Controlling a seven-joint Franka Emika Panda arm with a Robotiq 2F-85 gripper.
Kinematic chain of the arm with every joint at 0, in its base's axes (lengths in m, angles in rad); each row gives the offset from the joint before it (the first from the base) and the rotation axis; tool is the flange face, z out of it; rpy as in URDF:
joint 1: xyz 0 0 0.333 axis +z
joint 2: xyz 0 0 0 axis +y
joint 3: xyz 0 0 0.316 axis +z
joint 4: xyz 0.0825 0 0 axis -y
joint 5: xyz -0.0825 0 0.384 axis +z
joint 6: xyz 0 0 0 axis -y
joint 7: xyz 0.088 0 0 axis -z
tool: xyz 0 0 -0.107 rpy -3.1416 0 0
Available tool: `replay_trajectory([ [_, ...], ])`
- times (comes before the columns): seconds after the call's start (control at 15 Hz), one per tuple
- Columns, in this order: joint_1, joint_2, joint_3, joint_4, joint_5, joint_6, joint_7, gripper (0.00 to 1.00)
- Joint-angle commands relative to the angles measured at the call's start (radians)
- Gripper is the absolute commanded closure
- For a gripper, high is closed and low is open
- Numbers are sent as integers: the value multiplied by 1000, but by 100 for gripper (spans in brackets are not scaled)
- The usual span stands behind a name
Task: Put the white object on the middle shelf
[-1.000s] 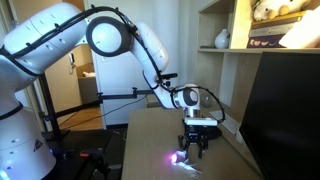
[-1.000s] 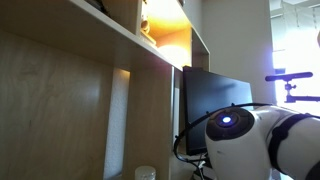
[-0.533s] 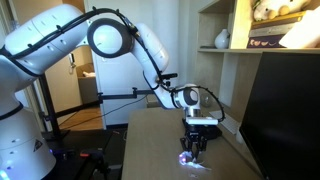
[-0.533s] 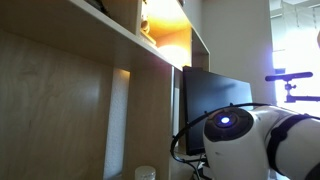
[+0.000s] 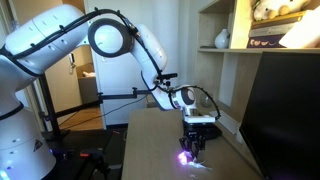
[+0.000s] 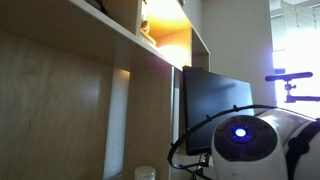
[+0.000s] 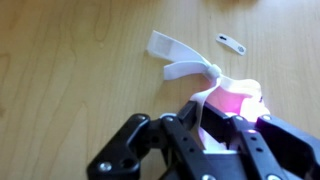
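Firmly the hand [image 7: 218, 120] clasps the white object [image 7: 240, 97] on open tabletop [image 7: 70, 90], away from its edges.

white obj [image 7: 228, 88] w/ pink glow

A pale wooden desk [image 5: 150, 135] fronts a black monitor [image 5: 285, 110] beside a lit bookcase [image 5: 228, 80].

On table [image 5: 150, 135]: white object [image 7: 238, 100] (under end effector [image 5: 190, 152]); vase [image 5: 221, 39] on middle shelf [image 5: 235, 49].
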Motion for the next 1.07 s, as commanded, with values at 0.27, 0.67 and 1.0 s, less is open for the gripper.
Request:
replay_trajectory([
  [0.27, 14, -113, 2, -172, -180, 145, 114, 97],
  [0.67, -35, -239, 3, -314, -305, 337, 237, 97],
  [1.0, -60, -365, -2, -435, -401, 410, 370, 97],
])
